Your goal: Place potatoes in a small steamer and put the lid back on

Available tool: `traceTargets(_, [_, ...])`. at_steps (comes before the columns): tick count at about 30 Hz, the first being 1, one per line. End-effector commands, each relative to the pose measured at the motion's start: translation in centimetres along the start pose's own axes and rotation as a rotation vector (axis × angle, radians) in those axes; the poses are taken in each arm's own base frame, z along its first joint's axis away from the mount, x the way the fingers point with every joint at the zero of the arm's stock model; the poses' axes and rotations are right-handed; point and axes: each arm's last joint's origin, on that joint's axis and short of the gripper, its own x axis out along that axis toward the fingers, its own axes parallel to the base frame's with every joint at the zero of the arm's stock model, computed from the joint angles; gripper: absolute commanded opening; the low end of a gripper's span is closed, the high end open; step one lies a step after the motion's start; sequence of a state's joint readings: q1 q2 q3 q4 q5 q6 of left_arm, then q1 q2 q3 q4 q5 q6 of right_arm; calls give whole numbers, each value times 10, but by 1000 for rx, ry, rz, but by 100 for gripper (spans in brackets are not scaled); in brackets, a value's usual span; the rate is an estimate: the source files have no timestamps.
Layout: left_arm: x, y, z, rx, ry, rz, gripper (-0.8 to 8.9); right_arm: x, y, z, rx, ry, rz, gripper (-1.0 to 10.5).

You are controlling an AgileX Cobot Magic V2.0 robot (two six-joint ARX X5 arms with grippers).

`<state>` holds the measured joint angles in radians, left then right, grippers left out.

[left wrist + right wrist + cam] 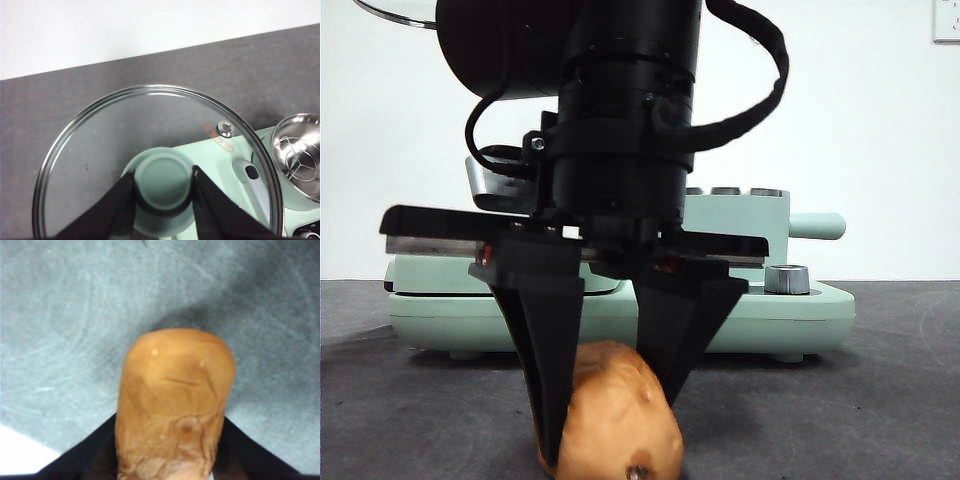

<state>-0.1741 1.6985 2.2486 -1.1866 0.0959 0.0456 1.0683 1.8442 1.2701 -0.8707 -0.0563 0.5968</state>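
An orange-brown potato (620,415) (175,395) lies low at the table's near edge. My right gripper (610,428) (170,452) comes down from above and is shut on it, one black jaw pressed against each side. My left gripper (163,192) is shut on the mint-green knob (163,180) of the glass lid (95,150) and holds it up over the table. A sliver of the lid (395,12) shows in the front view's top left corner. The small steamer (298,155) (745,215) stands open on the mint appliance, with a steel rack inside.
A wide mint-green appliance base (800,315) with a chrome dial (786,279) stretches across the table behind the potato. The steamer's stubby handle (817,226) points right. Dark grey tabletop (860,420) lies around the potato.
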Motion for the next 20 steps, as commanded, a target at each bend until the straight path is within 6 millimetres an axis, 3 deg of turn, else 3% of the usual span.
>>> traceTargets(1, [-11, -1, 6, 21, -57, 2, 8, -13, 4, 10, -30, -8, -2, 89])
traceTargets(9, [-11, 3, 6, 15, -53, 11, 8, -92, -26, 58, -54, -114, 19, 89])
traceTargets(15, [-11, 3, 6, 15, -51, 11, 8, -148, -80, 96, 38, -316, 40, 89])
traceTargets(20, [-9, 2, 5, 14, -46, 9, 8, -170, -129, 115, 124, -458, 40, 89])
